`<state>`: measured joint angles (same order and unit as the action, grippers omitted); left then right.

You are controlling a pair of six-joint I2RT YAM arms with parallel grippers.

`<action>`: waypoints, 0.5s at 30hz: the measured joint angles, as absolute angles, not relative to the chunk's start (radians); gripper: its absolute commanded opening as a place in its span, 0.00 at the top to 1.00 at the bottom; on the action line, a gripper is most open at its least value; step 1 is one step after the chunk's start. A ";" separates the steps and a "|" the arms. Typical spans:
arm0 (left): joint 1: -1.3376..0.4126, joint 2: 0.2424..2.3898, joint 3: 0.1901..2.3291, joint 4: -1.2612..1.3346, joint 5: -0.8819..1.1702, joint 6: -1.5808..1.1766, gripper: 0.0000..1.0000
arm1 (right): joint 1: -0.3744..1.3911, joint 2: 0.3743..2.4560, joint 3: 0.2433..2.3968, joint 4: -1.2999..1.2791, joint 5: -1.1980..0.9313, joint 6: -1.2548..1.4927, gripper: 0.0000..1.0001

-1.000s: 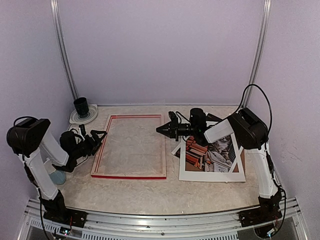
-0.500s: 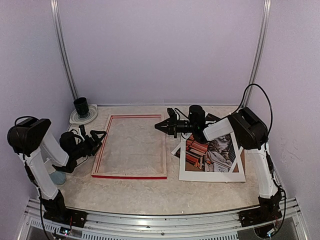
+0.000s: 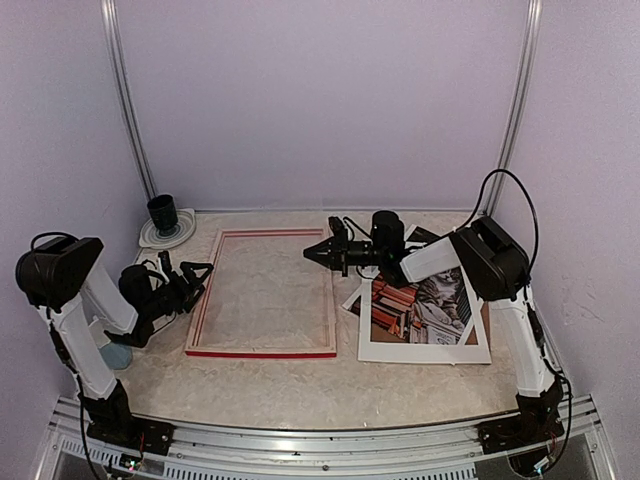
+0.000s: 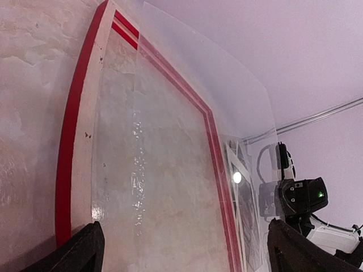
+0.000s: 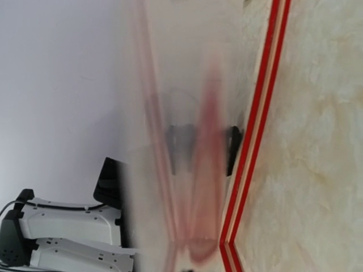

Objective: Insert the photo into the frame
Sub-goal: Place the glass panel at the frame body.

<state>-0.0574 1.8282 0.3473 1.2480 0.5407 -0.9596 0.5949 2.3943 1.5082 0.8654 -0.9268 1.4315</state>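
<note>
The left fingers [image 4: 79,252] stood spread wide and held nothing. They sat low over the desk [image 3: 300,390], just beside the left rail of the frame [image 3: 260,352], placed, I'd guess, to steady that side should the frame slide. Behind them, in the back-left corner, a black cup [image 3: 162,212] sat on a white plate [image 3: 178,236], well clear of the work.

The frame lay flat in the middle of the desk. A clear pane [image 4: 187,130] leaned up out of it, raised on its right-hand side. The right fingers [image 3: 320,250] were pinched shut over the frame's right rail, toward the rear corner. They seemed to have the pane's edge between them, tilting it up, I judged, to open the frame for loading.

The photo [image 3: 415,305] was not yet in the frame. It lay on the desk just to the right, showing through the window of a white mat [image 3: 420,352] resting on top of it.

By my count there were two arms, one frame, one pane, one photo, one mat, one cup and one plate.
</note>
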 measured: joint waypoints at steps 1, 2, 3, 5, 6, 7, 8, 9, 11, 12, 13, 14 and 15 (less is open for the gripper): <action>-0.057 1.829 0.347 1.249 0.542 -0.962 0.01 | 0.595 2.398 1.509 0.865 -0.926 1.432 1.00; -0.057 1.829 0.347 1.250 0.543 -0.963 0.01 | 0.595 2.403 1.509 0.865 -0.925 1.432 1.00; -0.057 1.830 0.347 1.251 0.543 -0.964 0.01 | 0.595 2.407 1.509 0.865 -0.923 1.432 1.00; -0.057 1.831 0.347 1.253 0.543 -0.965 0.01 | 0.596 2.417 1.509 0.864 -0.920 1.434 1.00; -0.057 1.831 0.347 1.254 0.543 -0.966 0.01 | 0.596 2.421 1.509 0.865 -0.920 1.435 1.00; -0.057 1.832 0.346 1.256 0.543 -0.966 0.01 | 0.596 2.427 1.510 0.865 -0.919 1.436 1.00; -0.057 1.832 0.346 1.257 0.543 -0.966 0.01 | 0.596 2.433 1.513 0.865 -0.918 1.438 1.00; -0.057 1.832 0.345 1.258 0.543 -0.966 0.01 | 0.596 2.440 1.517 0.865 -0.916 1.439 1.00; -0.057 1.832 0.344 1.260 0.543 -0.968 0.01 | 0.596 2.452 1.526 0.864 -0.912 1.442 1.00; -0.057 1.832 0.343 1.261 0.543 -0.968 0.01 | 0.596 2.457 1.531 0.864 -0.912 1.444 1.00; -0.057 1.832 0.342 1.261 0.543 -0.970 0.01 | 0.596 2.461 1.536 0.864 -0.911 1.446 1.00; -0.057 1.832 0.342 1.261 0.545 -0.971 0.01 | 0.596 2.464 1.543 0.864 -0.910 1.448 1.00; -0.057 1.832 0.341 1.261 0.545 -0.973 0.01 | 0.596 2.466 1.548 0.864 -0.908 1.450 1.00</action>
